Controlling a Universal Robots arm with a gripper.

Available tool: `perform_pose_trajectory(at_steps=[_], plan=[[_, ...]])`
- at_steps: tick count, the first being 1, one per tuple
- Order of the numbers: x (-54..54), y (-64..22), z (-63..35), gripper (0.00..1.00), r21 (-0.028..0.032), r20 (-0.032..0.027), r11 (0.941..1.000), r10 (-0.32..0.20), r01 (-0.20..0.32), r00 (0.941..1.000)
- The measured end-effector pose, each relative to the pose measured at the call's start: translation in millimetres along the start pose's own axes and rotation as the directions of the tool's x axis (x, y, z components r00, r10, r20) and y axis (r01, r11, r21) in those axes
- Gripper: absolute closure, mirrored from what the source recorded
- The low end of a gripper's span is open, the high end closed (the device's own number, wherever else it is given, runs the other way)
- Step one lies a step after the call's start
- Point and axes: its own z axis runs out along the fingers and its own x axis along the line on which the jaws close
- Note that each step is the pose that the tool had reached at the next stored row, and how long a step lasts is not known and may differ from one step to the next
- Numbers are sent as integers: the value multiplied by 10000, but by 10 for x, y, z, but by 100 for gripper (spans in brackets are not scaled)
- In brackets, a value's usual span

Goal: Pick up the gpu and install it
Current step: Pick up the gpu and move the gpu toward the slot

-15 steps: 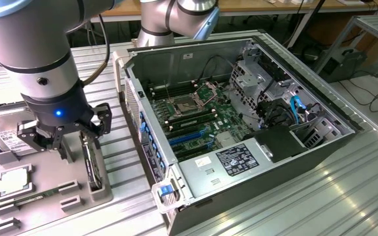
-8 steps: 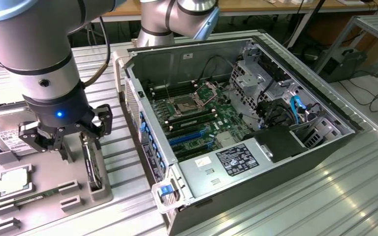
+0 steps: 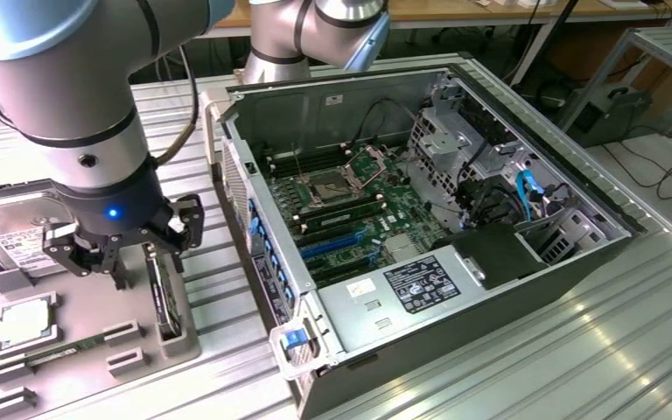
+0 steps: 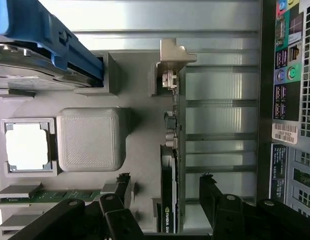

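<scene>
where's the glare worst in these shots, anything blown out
Exterior view: bright streaks of glare on the ribbed silver metal table toward the exterior view's right. Wrist view: the square silver chip in the grey tray is blown out to plain white, and the table's ribs glare too.

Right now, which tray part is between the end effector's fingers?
The gpu, standing on edge; the hard drive, processor and memory stick sit off to one side of the end effector.
</scene>
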Motion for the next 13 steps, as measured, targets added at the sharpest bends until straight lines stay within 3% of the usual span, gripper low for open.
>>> perform_pose_trajectory(at_steps=[13], plan=[[-3, 5, 226, 34, 4, -1, 10000, 45, -45, 10000]])
